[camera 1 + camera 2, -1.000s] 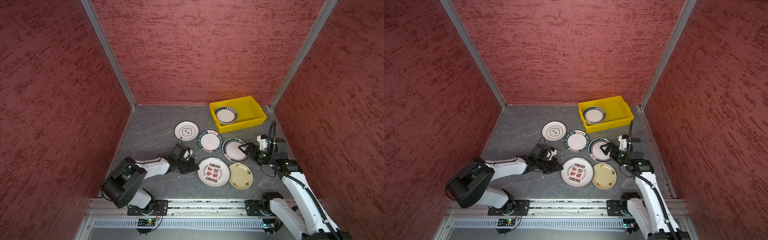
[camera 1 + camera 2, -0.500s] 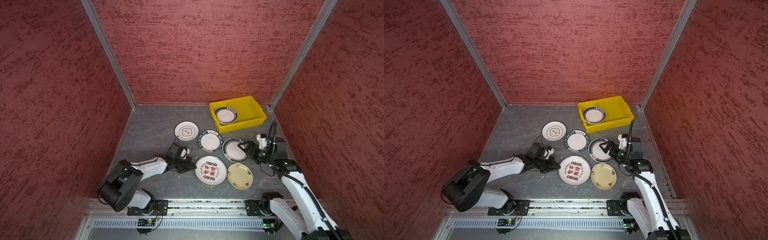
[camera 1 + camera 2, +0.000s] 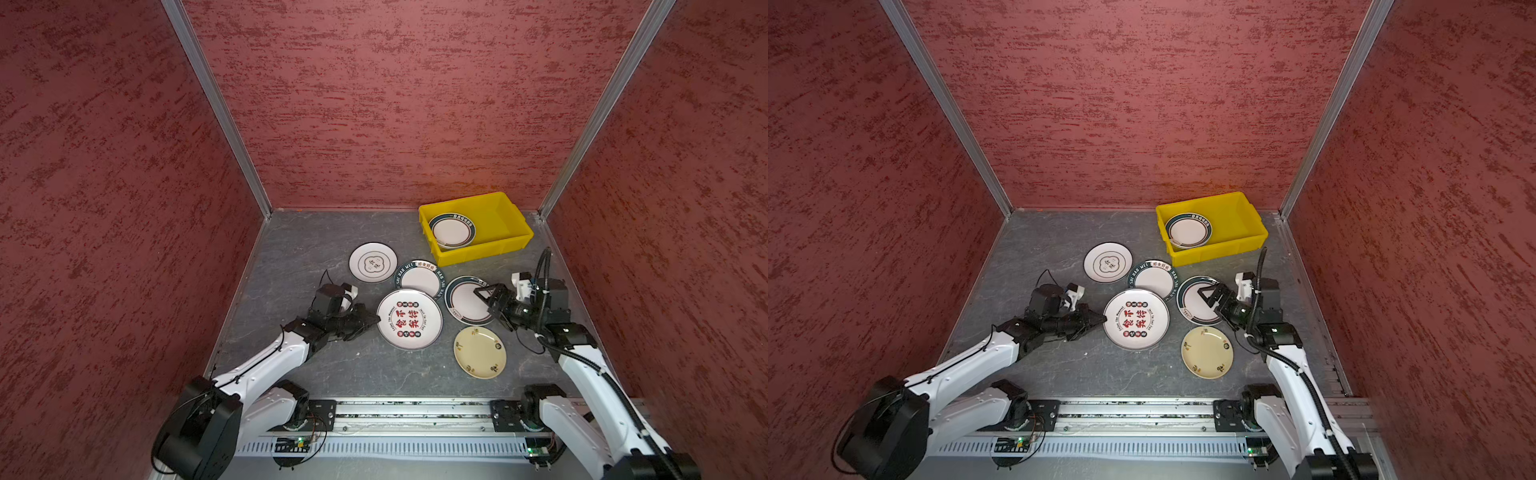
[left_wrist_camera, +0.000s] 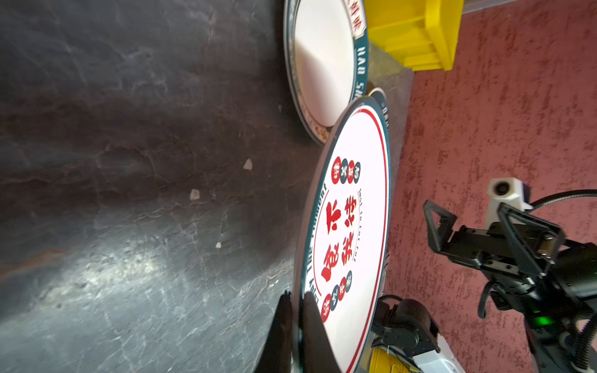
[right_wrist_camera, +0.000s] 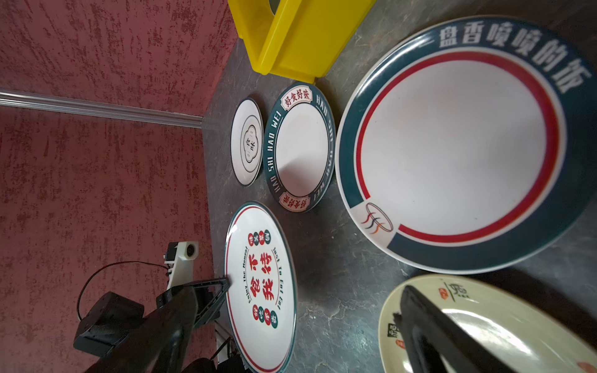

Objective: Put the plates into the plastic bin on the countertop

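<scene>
My left gripper (image 3: 375, 320) (image 4: 295, 298) is shut on the rim of a white plate with red characters (image 3: 409, 319) (image 3: 1136, 319) (image 4: 352, 226), holding it tilted just above the countertop (image 3: 299, 249). My right gripper (image 3: 487, 300) (image 3: 1211, 297) (image 5: 298, 290) hangs open over a green-rimmed plate (image 3: 465, 309) (image 5: 452, 145), gripping nothing. The yellow plastic bin (image 3: 496, 220) (image 3: 1233, 218) stands at the back right with one green-rimmed plate (image 3: 452, 230) inside. A cream-yellow plate (image 3: 480, 352), a green "HAO WEI" plate (image 3: 419, 279) and a white plate (image 3: 372, 262) lie on the countertop.
Red textured walls (image 3: 124, 208) close in on the left, back and right. A metal rail (image 3: 415, 411) with both arm bases runs along the front edge. The held plate's far edge overlaps the "HAO WEI" plate in both top views.
The left gripper has carried the red-character plate back and to the left, away from the cream-yellow plate. The right gripper has stayed over the green-rimmed plate.
</scene>
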